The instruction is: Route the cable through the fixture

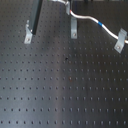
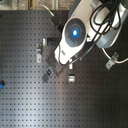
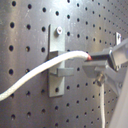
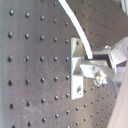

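The white cable (image 1: 87,19) runs from the first exterior view's top, past the middle metal clip (image 1: 74,27), to the right clip (image 1: 120,40). Its blue band (image 1: 100,23) lies between these two clips. In the first wrist view my gripper (image 3: 93,63) is shut on the cable (image 3: 45,70) right beside a clip (image 3: 57,60), and the cable is outside the clip's notch. The second wrist view shows the same clip (image 4: 76,67) with the cable (image 4: 75,25) coming from the left into the fingers (image 4: 112,52). In the second exterior view the arm (image 2: 75,32) hides the gripper.
A third clip (image 1: 27,35) stands at the first exterior view's left, with no cable by it. All clips sit on a black perforated board (image 1: 65,90). A dark arm part (image 1: 36,12) reaches down near the left clip. A small blue object (image 2: 1,85) lies at the second exterior view's left edge.
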Motion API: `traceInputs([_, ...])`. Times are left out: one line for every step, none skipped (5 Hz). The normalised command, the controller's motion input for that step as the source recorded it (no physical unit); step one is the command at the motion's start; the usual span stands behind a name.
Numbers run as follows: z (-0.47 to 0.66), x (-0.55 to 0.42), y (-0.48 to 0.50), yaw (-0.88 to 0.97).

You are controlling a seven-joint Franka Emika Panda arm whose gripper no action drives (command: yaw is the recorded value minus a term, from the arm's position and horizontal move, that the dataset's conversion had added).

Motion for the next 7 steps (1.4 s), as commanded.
traceInputs([0.15, 0.003, -0.101, 0.52])
traceInputs([-0.01, 0.041, 0.025, 0.19])
traceInputs([0.39, -0.176, -0.04, 0.09])
traceInputs([0.0, 0.009, 0.006, 0.0])
traceInputs([0.16, 0.133, 0.093, 0.08])
traceInputs([0.0, 0.029, 0.018, 0.08])
traceInputs([0.29, -0.002, -0.002, 0.0])
